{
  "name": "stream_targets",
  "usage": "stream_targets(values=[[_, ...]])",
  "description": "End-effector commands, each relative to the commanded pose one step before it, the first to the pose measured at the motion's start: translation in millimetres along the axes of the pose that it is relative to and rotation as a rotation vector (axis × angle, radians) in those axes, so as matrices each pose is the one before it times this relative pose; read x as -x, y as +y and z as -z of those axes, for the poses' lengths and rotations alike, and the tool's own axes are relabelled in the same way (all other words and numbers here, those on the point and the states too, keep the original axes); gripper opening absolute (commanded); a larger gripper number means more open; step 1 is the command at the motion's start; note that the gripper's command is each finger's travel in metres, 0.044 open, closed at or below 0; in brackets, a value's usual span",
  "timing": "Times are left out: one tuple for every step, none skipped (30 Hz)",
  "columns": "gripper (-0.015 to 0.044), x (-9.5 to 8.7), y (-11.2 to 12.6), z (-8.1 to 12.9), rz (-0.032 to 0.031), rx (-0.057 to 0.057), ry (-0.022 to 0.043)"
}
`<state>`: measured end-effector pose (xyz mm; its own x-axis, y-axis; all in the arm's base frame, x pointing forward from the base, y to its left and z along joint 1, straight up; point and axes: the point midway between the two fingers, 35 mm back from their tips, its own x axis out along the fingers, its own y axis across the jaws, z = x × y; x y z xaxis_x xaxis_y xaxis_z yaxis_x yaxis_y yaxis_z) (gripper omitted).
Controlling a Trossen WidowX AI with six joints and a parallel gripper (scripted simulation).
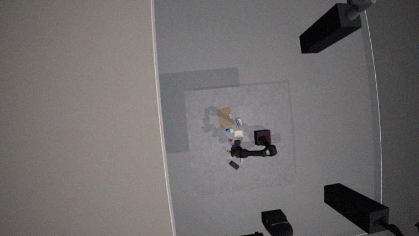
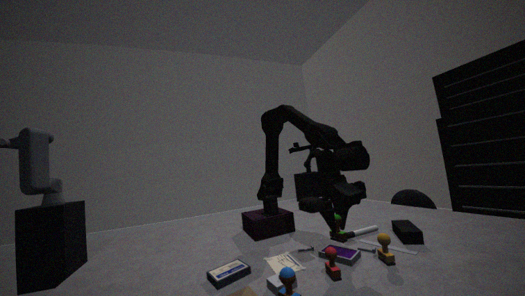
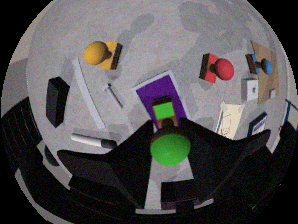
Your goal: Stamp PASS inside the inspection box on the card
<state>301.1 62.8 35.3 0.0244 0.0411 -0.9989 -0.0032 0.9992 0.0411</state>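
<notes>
Green-knobbed stamp (image 3: 169, 137) clamped in your gripper (image 2: 337, 220), hanging low over desk (image 2: 146, 257), purple ink pad (image 3: 160, 94) just beyond at 12 o'clock. Judged light, rigid; slim stem under knob gives best hold, keep upright.
</notes>
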Motion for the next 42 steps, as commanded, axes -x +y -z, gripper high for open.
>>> stream_targets(values=[[0.0000,-5.09,0.00,2.72,-0.00377,0.0015,0.01021],[0.0000,-0.66,-0.03,0.01,-0.00002,0.0000,0.00000],[0.0000,-0.66,-0.03,0.01,-0.00002,0.0000,0.00000],[0.0000,-0.66,-0.03,0.01,-0.00002,0.0000,0.00000],[0.0000,-0.66,-0.03,0.01,-0.00002,0.0000,0.00000],[0.0000,-0.66,-0.03,0.01,-0.00002,0.0000,0.00000],[0.0000,-0.66,-0.03,0.02,-0.00002,0.0000,0.00000],[0.0000,-0.66,-0.03,0.02,-0.00002,0.0000,0.00000],[0.0000,-0.66,-0.03,0.02,-0.00002,0.0000,0.00000],[0.0000,-0.66,-0.03,0.02,-0.00002,0.0000,0.00000],[0.0000,-0.66,-0.03,0.02,-0.00002,0.0000,0.00000],[0.0000,-0.66,-0.03,0.02,-0.00002,0.0000,0.00000],[0.0000,-0.66,-0.03,0.03,-0.00002,0.0000,0.00000],[0.0000,-0.65,-0.03,0.03,-0.00002,0.0000,0.00000],[0.0000,-0.65,-0.03,0.03,-0.00002,0.0000,0.00000],[0.0000,-0.65,-0.03,0.03,-0.00002,0.0000,0.00000],[0.0000,-0.65,-0.03,0.03,-0.00002,0.0000,0.00000],[0.0000,-0.65,-0.03,0.03,-0.00002,0.0000,0.00000],[0.0000,-0.65,-0.03,0.04,-0.00002,0.0000,0.00000],[0.0000,-0.65,-0.03,0.04,-0.00002,0.0000,0.00000],[0.0000,-0.65,-0.03,0.04,-0.00002,0.0000,0.00000],[0.0000,-0.65,-0.03,0.04,-0.00002,0.0000,0.00000],[0.0000,-0.65,-0.03,0.04,-0.00002,0.0000,0.00000],[0.0000,-0.65,-0.03,0.04,-0.00002,0.0000,0.00000],[0.0000,-0.65,-0.03,0.05,-0.00002,0.0000,0.00000],[0.0000,-0.65,-0.03,0.05,-0.00002,0.0000,0.00000],[0.0000,-0.65,-0.03,0.05,-0.00002,0.0000,0.00000],[0.0000,-0.65,-0.03,0.05,-0.00002,0.0000,0.00000],[0.0000,-0.65,-0.03,0.05,-0.00002,0.0000,0.00000],[0.0000,-0.65,-0.03,0.05,-0.00002,0.0000,0.00001],[0.0000,-0.65,-0.04,0.05,-0.00002,0.0000,0.00001],[0.0000,-0.65,-0.04,0.06,-0.00002,0.0000,0.00001],[0.0000,-0.64,-0.04,0.06,-0.00002,0.0000,0.00001],[0.0000,-0.64,-0.04,0.06,-0.00002,0.0000,0.00001],[0.0000,-0.64,-0.04,0.06,-0.00002,0.0000,0.00001],[0.0000,-0.64,-0.04,0.06,-0.00002,0.0000,0.00001],[0.0000,-0.52,-0.03,0.05,-0.00001,0.0000,0.00000],[0.0000,-0.31,-0.02,0.03,-0.00001,0.0000,0.00000],[0.0000,-0.10,-0.01,0.01,0.00000,0.0000,0.00000],[0.0000,0.00,0.00,0.00,0.00000,0.0000,0.00000],[0.0000,0.00,0.00,0.00,0.00000,0.0000,0.00000],[0.0000,0.00,0.00,0.00,0.00000,0.0000,0.00000]])
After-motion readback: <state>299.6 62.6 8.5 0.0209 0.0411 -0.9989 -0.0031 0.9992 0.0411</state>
